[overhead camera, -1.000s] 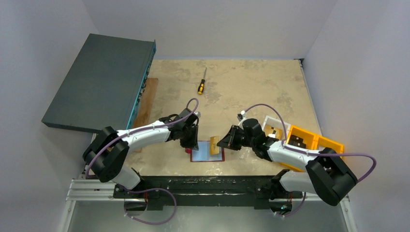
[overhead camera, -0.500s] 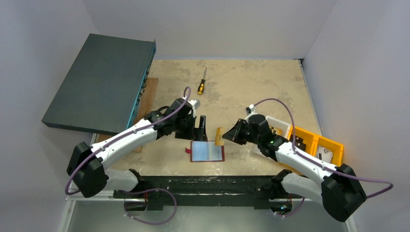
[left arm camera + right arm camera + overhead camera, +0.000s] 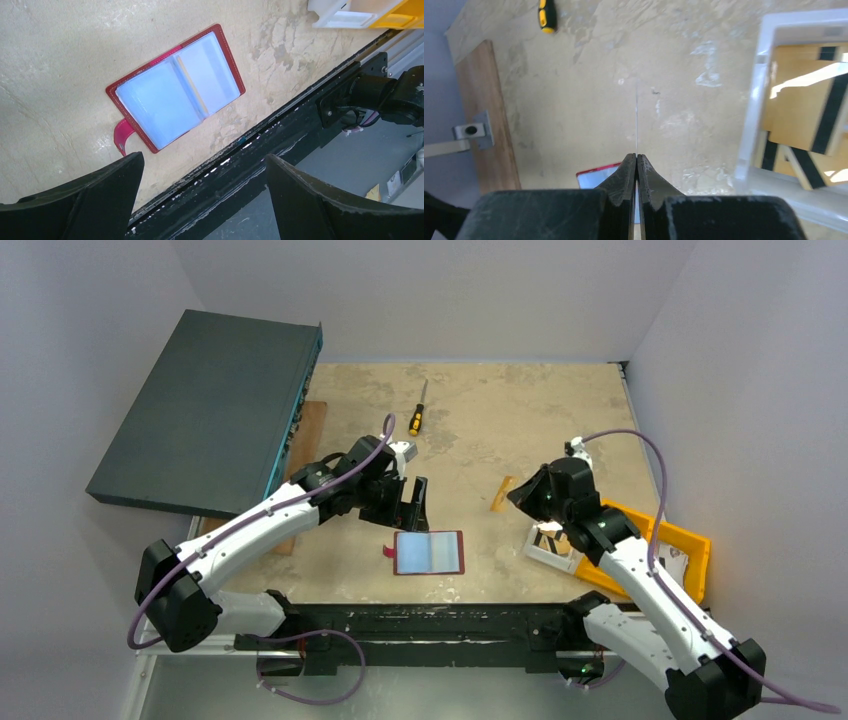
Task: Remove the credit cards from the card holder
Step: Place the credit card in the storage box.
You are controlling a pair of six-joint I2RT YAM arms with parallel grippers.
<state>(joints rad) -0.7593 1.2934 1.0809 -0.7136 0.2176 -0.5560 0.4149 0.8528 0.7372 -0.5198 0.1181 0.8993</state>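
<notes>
L gripper (image 3: 413, 502): jaws apart, nothing btwn them. A sec ago it pinned the holder's left edge; now lifted off & pulled back to the far side.
Card holder (image 3: 430, 552): open flat on table (image 3: 480, 410), just nearside of L gripper, well left of R gripper (image 3: 516, 496). Neither touches it. Tab (image 3: 120, 135) sticks out on its left. Hasn't shifted since release.
Pockets (image 3: 155, 100): pale & glossy in L wrist view; can't tell if a grey card sits inside. Thin tan strip at the fold, maybe another card edge, unsure.
Tan card (image 3: 503, 494): 1 s ago at the holder's right pocket; now fully out, in the air, poking out ahead of R fingertips (image 3: 626, 170); edge-on in R wrist view.
R gripper: clamped on tan card, swung right & farther away from holder; white bin (image 3: 750, 125) just to its right.
Meaning: one card is out. Next, I'd judge: set it down, then check pockets for the rest.
</notes>
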